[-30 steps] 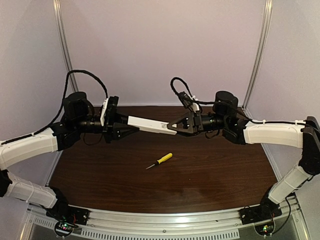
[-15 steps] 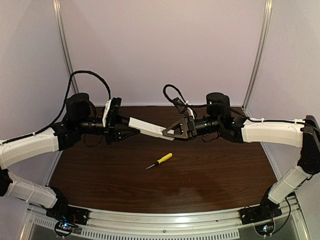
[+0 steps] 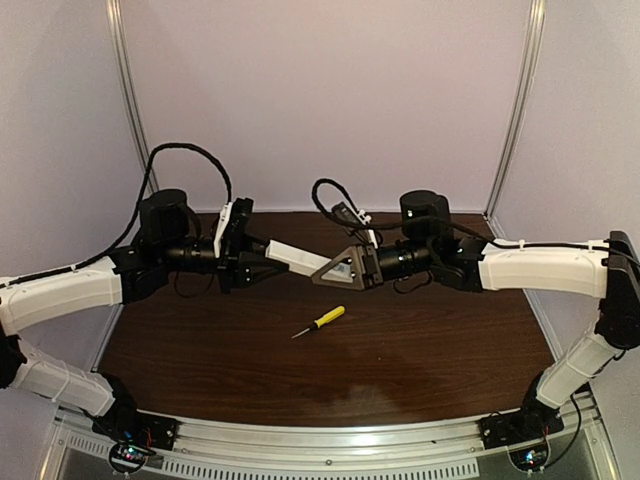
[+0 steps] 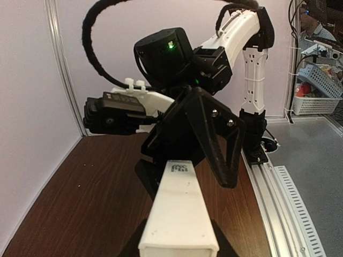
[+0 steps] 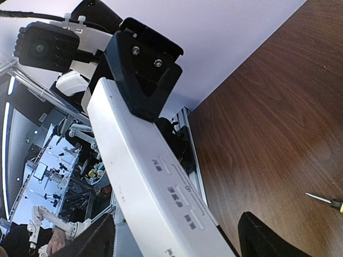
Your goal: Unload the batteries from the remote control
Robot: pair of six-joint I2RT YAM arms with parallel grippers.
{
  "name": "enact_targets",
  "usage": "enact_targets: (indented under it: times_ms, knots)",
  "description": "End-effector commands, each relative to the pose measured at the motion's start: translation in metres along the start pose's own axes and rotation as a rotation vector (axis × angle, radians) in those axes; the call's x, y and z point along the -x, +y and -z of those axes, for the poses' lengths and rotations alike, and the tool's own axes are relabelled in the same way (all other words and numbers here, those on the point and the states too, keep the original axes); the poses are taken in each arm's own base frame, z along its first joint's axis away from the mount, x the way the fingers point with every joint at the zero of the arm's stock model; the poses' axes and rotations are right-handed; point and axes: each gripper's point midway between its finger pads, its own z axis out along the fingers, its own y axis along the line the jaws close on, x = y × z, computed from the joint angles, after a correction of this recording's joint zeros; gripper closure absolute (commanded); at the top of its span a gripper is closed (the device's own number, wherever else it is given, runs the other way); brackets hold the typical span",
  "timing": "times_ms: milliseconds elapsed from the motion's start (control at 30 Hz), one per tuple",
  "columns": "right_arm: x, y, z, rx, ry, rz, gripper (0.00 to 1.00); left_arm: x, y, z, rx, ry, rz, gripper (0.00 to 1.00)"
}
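As left gripper (image 3: 262,263) and right gripper (image 3: 330,271) clamp remote control (image 3: 296,257), both shifted toward each other

In the top view, soft and even light is supplied from above, and fine detail is slightly grainy. A bright band of glare is seen on the silver metal rail (image 3: 330,440) at the near edge. A dull sheen and only faint, diffuse shadows are seen on the dark brown wood-grain table (image 3: 420,340). In the left wrist view, the near end of the slim white rectangular remote control (image 4: 179,225) is rendered soft, and the grey aluminium corner post (image 4: 60,69) is bowed by lens distortion. In the right wrist view, the pale lilac wall (image 5: 236,32) is washed out.
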Motion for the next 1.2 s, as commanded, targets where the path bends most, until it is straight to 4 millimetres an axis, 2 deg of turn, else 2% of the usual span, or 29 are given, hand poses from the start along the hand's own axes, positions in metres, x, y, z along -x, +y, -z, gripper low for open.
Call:
enact_targets:
  times_ms: [0,133,433,1033,1167]
  knots:
    - [0.016,0.020,0.005,0.008,-0.038,0.086,0.14,0.017,0.004,-0.001,0.018,-0.041,-0.036,1.00]
    - [0.017,0.022,0.009,-0.012,-0.040,0.110,0.01,0.017,0.004,-0.001,0.018,-0.042,-0.035,1.00]
    - [0.020,0.019,0.020,-0.094,-0.042,0.163,0.00,0.022,0.003,0.002,0.024,-0.057,-0.039,1.00]
    - [0.031,0.016,0.061,-0.284,-0.108,0.404,0.00,0.025,0.002,0.003,0.024,-0.069,-0.026,1.00]
    - [0.032,0.013,0.076,-0.345,-0.142,0.501,0.00,0.026,0.002,0.003,0.023,-0.071,-0.022,1.00]
